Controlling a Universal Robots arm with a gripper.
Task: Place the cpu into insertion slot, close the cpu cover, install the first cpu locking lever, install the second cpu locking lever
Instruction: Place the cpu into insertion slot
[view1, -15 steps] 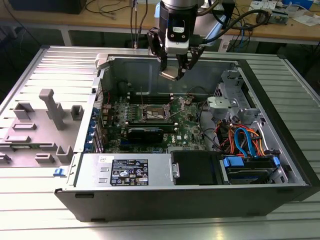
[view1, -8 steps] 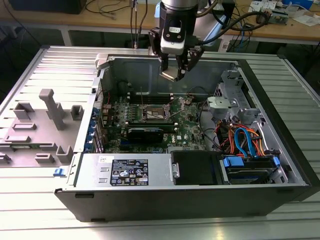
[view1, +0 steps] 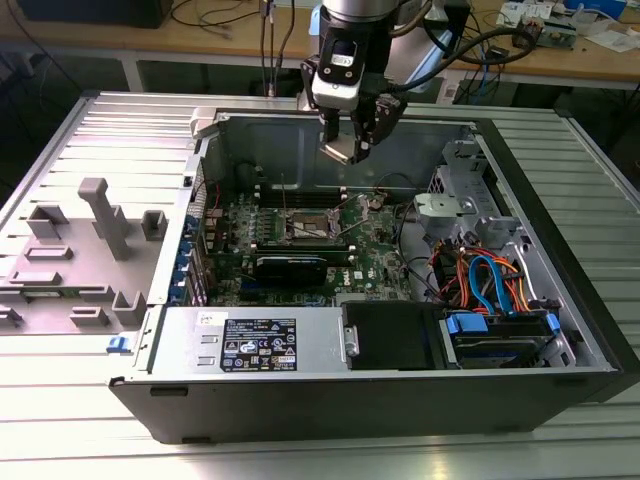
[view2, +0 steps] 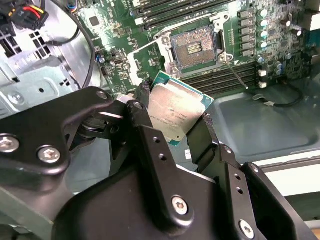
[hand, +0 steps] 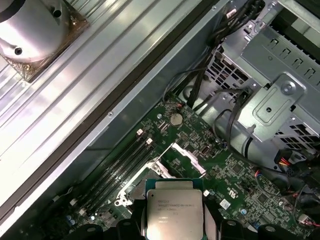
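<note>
The gripper (view1: 346, 148) hangs in the upper middle of the exterior view, above the open computer case (view1: 330, 405). Its claw is pinching the cpu (view2: 176, 111) by two opposite edges. The black fingers (view2: 201, 135) press only on the chip's sides, leaving its underside free, and I judge that to be the reason for the hold, since the contacts have to meet the socket untouched. The cpu is in the air, tilted, with its metal top towards the wrist cameras, clear of the board and not yet in the insertion slot (view2: 195, 46). The slot lies bare with its dark pin field exposed. The cpu cover (hand: 189, 158) stands swung up beside it, and a thin wire lever (view2: 236, 73) rests released along one side, so the socket looks ready to receive the chip. In the exterior view the slot sits mid-frame, roughly below the gripper. As for writing, the cpu's top carries several lines of fine print in the first wrist view, and small white lettering is scattered over the green motherboard (hand: 235, 185) — I do not read either off. The power supply (view1: 190, 340), at the lower middle of the exterior view, bears a small white sticker and a larger black label (view1: 258, 346) with rows of marks too small to make out.
</note>
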